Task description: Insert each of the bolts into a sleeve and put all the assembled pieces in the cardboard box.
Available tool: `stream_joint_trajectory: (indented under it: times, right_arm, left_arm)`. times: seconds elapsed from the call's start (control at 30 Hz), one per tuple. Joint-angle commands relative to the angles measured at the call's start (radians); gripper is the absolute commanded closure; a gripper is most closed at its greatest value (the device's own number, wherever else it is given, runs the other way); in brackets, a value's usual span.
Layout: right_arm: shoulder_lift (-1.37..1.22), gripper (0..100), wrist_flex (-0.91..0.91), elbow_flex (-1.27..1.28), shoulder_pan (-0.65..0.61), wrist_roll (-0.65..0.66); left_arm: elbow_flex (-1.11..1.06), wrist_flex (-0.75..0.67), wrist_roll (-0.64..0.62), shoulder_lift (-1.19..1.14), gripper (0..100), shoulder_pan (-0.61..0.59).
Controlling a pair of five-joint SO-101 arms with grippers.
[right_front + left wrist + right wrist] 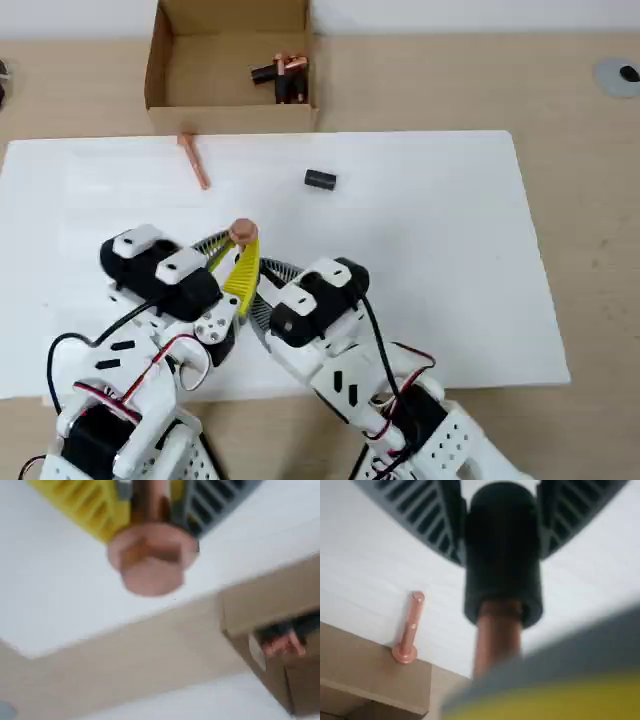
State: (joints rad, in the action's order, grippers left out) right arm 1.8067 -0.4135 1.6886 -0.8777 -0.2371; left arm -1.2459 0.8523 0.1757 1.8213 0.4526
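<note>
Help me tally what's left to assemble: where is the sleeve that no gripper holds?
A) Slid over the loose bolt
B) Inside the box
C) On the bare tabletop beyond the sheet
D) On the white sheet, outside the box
D: the sleeve lies on the sheet, a little in front of the box and apart from the loose bolt.

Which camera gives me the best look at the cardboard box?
The high view: the whole open box shows from above, with finished pieces inside. The left wrist view catches one corner of it; the right wrist view, an outer edge beside a loose bolt.
</note>
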Motion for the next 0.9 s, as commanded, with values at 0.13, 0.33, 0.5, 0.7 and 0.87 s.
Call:
stream_joint_trajectory:
  times: [0.13,0.33,0.5,0.7,0.87]
  right_arm:
    - [0.185,98.8,0.031,-0.004,-0.008,-0.006]
    - [0.185,98.8,0.031,-0.004,-0.008,-0.006]
    - [0.185,98.8,0.031,-0.004,-0.008,-0.006]
    - [0.185,98.8,0.031,-0.004,-0.008,-0.005]
    - [0.185,98.8,0.031,-0.004,-0.008,-0.003]
  left_arm:
    - [0.000,0.183,-0.058,0.004,99,-0.002]
    - [0.000,0.244,-0.118,0.004,99,0.003]
    - [-0.014,0.275,-0.126,0.004,99,0.005]
    - [-0.064,0.338,-0.124,0.004,87,0.005]
    - [-0.064,0.394,-0.126,0.004,73,-0.002]
